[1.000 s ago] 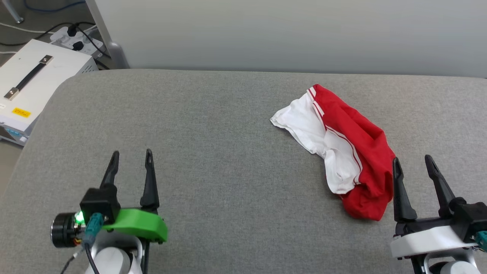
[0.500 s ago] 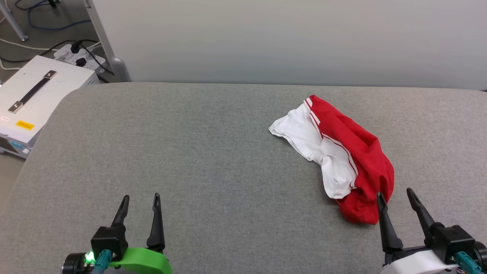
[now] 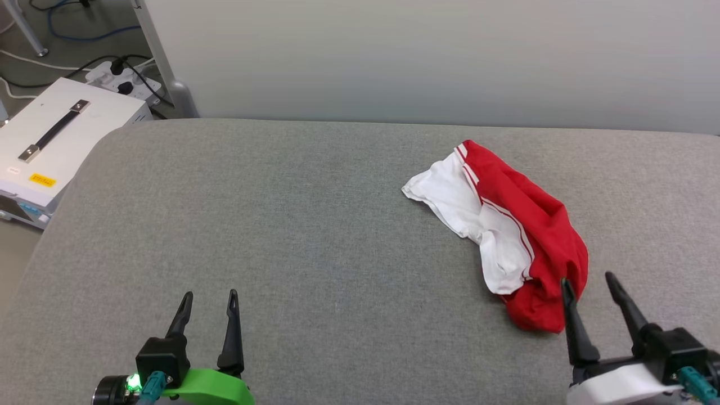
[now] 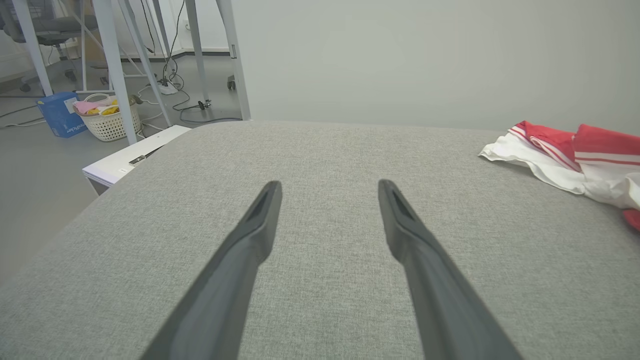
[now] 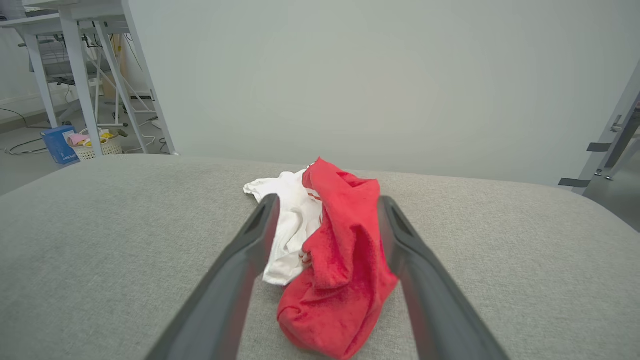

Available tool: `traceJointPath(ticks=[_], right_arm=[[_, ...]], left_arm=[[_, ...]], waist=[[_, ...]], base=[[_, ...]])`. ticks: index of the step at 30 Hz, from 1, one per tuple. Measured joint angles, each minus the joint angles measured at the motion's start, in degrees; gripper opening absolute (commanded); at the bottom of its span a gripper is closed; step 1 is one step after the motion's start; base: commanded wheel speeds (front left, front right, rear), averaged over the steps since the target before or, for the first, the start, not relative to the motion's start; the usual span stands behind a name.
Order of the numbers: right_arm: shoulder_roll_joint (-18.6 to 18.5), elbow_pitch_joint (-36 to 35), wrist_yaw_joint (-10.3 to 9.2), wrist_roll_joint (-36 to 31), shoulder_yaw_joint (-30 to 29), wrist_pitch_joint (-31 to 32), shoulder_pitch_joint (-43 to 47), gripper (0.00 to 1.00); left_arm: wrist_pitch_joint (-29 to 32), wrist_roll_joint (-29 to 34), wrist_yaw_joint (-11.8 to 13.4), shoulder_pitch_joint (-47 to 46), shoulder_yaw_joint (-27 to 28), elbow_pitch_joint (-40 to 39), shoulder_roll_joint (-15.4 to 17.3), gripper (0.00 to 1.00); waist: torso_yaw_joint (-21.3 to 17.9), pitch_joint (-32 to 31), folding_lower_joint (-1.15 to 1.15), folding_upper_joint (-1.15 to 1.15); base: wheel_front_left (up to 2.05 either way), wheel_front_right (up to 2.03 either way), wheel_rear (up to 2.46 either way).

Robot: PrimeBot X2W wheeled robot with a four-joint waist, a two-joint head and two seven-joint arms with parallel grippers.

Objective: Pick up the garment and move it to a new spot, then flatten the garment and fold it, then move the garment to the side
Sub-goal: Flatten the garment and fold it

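The right gripper (image 3: 587,278) is held open, empty, at the bunched jersey's (image 3: 534,225) edge; a thin fold may be pinched and lost.

Left pincer (image 3: 211,292) agape, low left; right pincer (image 3: 586,278) agape, low right

1 garment (image 3: 506,236) is lying on 1 grey padded table (image 3: 281,214), w/ 2 grippers showing, left gripper (image 3: 210,292) & right gripper (image 3: 587,278), each carrying 2 dark fingers (image 4: 250,240), 4 total. Off the table, 1 white case (image 3: 62,129), 1 power strip (image 3: 121,79), 1 basket (image 4: 107,117) & 1 blue box (image 4: 59,114) are sitting on the floor.
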Motion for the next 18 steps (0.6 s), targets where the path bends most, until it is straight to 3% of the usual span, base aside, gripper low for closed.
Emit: traceJointPath(ticks=[6,11,18], right_arm=[[-2.87,-2.85,0.0,0.08,-0.21,-0.01,-6.42,1.0],[-7.98,-4.44,0.0,0.88,2.27,-0.11,-15.5,1.0],[-19.71,3.59,0.0,6.31,15.94,1.04,-28.93,1.0]], left_arm=[[0.0,0.82,-0.96,-0.34,0.91,0.48,-1.12,1.0],[0.0,1.8,-1.29,-1.55,1.49,0.68,-1.69,1.0],[0.0,2.34,-1.54,-2.47,2.16,1.2,-2.58,1.0]], waist=[[0.58,1.12,0.0,0.0],[1.09,2.56,0.0,0.0],[1.45,4.28,0.0,0.0]], base=[[0.0,0.0,0.0],[0.0,0.0,0.0],[0.0,0.0,0.0]])
